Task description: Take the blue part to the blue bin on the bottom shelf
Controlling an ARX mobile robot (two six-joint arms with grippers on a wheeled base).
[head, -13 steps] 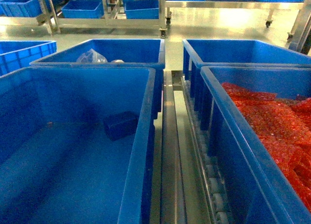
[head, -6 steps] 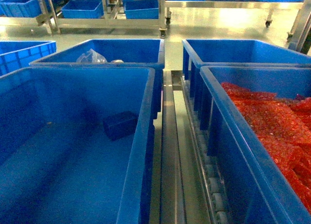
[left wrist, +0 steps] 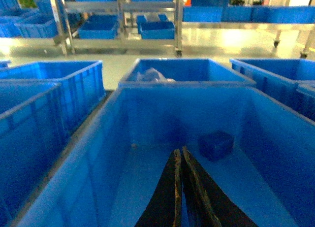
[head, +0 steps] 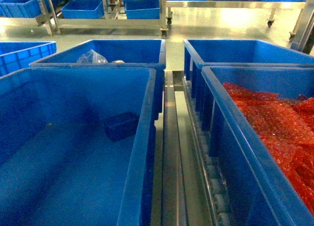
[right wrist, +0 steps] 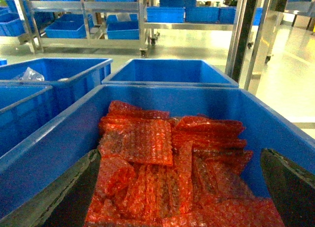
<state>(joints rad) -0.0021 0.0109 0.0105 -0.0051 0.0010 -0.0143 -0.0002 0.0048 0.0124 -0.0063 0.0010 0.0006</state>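
Left gripper (left wrist: 179, 187), fingers pressed together and empty, hangs over the blue bin (head: 143, 138); the blue part (left wrist: 215, 144) lies near the bin's far right corner, so pickup appears unstarted.

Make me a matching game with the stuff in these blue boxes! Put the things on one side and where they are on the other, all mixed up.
Things:
1. blue part
2. red bubble-wrap bags
3. clear plastic bag
4. left end effector

Places or states:
A. heaped in the right front bin
B. shut, above the floor of the left front bin
C. in the bin behind the left front bin
D. lying on the left front bin's floor, near its back wall

Pairs: 1-D, 2-A, 3-C, 4-B
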